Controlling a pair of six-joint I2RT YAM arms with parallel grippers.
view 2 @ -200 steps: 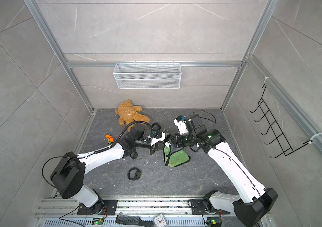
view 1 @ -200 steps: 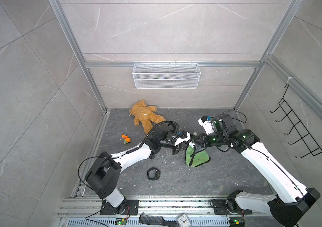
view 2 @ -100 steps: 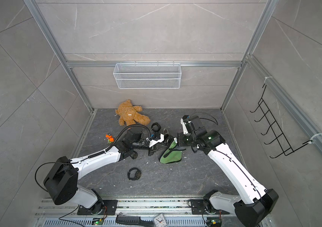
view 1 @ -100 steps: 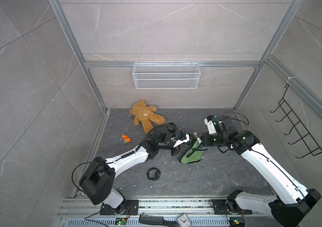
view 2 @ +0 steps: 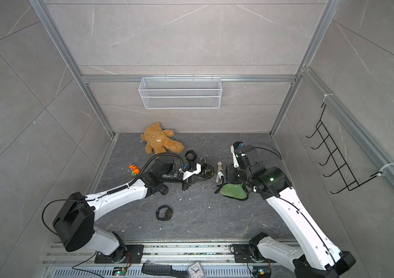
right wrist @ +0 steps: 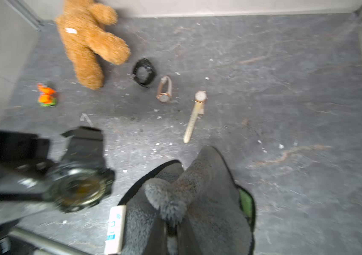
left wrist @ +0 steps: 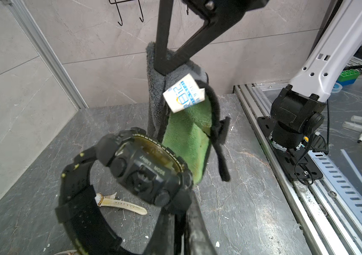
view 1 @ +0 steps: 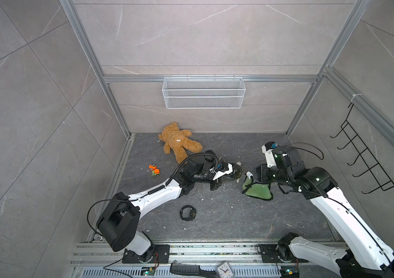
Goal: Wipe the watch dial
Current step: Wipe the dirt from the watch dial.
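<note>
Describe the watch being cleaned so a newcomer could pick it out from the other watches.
Start at the teddy bear by the back wall and come forward to the left gripper. The chunky black watch clamped there is the only one off the floor, facing the green cloth; its dial looks yellow-smeared.

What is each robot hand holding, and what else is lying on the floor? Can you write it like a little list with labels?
left gripper: shut on the chunky black digital watch
right gripper: shut on the green and grey fluffy cloth
cloth and watch: apart, not touching
dial: brownish smear showing
floor: brown teddy bear, orange toy car, cream-strap watch, pink-strap watch, two black watches
</note>
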